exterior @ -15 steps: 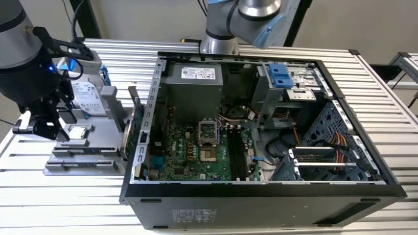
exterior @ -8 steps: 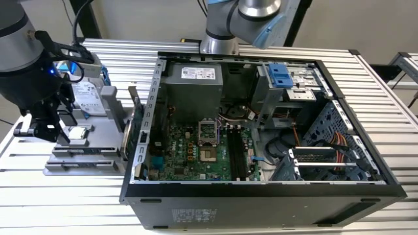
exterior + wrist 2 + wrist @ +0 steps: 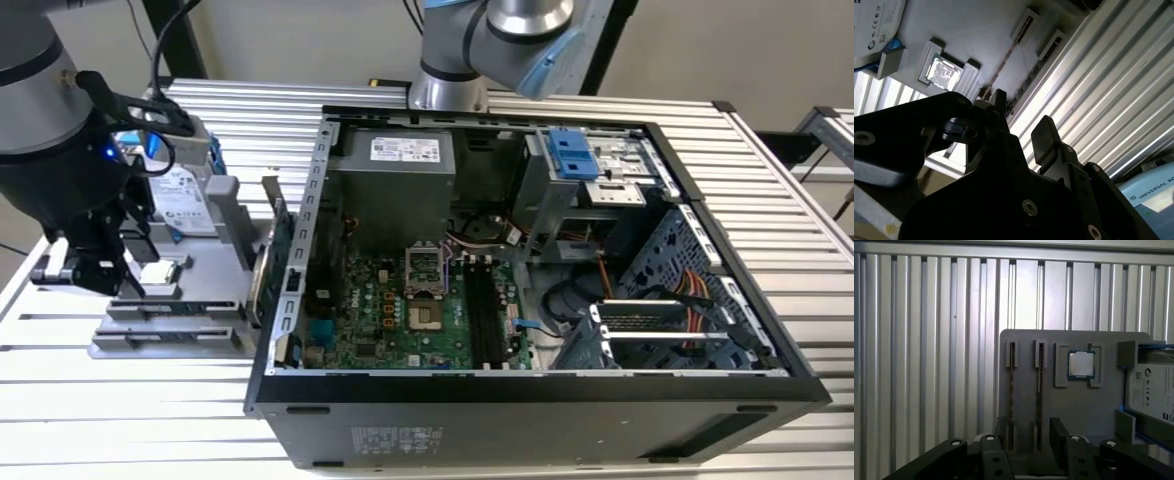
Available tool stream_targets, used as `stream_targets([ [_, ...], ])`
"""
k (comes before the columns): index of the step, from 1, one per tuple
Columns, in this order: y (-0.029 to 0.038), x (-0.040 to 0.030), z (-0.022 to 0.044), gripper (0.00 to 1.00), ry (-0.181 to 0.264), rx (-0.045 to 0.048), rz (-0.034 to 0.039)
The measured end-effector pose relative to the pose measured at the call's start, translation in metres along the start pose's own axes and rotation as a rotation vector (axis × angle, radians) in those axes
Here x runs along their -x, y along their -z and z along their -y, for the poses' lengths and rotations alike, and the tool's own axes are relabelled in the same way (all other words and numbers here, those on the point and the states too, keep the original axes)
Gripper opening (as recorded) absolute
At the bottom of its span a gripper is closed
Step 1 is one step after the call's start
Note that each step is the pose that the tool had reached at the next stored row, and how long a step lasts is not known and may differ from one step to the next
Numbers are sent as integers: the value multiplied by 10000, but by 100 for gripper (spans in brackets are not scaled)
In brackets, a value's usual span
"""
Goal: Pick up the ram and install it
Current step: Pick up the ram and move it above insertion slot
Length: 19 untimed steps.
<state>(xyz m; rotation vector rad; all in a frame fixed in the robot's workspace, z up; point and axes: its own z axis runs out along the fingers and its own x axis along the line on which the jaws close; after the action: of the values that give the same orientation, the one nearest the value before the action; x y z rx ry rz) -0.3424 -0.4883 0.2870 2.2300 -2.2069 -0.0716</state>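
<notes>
While the black two-fingered gripper (image 3: 1030, 424) is hovering over the near end of a flat grey holder tray (image 3: 1074, 410), its fingers (image 3: 1058, 432) are standing spread apart and gripping nothing. In the first wrist view a long, narrow, dark circuit-board ram stick (image 3: 1012, 390) is sitting on edge in one slot of the tray. A second ram stick (image 3: 1040, 390) is sitting on edge in the parallel slot just beside it. The near ends of both are showing between the two fingers, and neither finger is touching them.

A small square silver processor chip (image 3: 1081, 364) is lying in a pocket of the tray next to the slots. Beyond it, a silver hard drive with a pale label in a blue frame (image 3: 1151, 390) is resting at the tray's edge. The tray is lying on a ribbed aluminium table (image 3: 929, 340).

In the exterior view the tray is lying at the exterior view's left. A large open black computer case (image 3: 534, 400) is lying beside it, showing a green motherboard (image 3: 400, 310), well apart from the gripper.
</notes>
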Motion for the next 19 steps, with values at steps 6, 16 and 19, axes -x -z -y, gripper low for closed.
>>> stream_targets([
  [6,-11,-1,2,100,-1,-4,3],
  [16,-113,-5,5,100,-3,0,-55],
  [19,-142,-5,6,100,-4,-1,-55],
])
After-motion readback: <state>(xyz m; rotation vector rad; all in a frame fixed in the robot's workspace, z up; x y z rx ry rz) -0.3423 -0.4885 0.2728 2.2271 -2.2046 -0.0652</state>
